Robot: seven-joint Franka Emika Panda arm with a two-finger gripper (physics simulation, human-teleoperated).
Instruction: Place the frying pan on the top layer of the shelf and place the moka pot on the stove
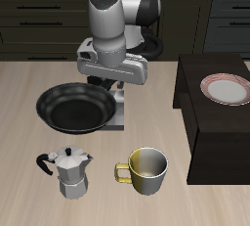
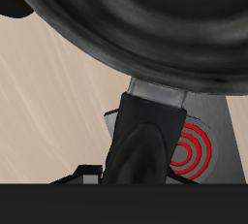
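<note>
The gripper [image 1: 115,81] is clamping the handle of the frying pan [image 1: 73,108], which is hanging over the stove [image 2: 199,145] (its red spiral is peeking out beside the handle in the wrist view). The moka pot [image 1: 69,172] is standing near the table's front edge beside a yellow-grey mug [image 1: 146,170], while the shelf [image 1: 210,122] is carrying a plate [image 1: 228,89] on its top.

The arm [image 1: 109,20] is glossy silver-grey with rounded segments and black joints.
</note>
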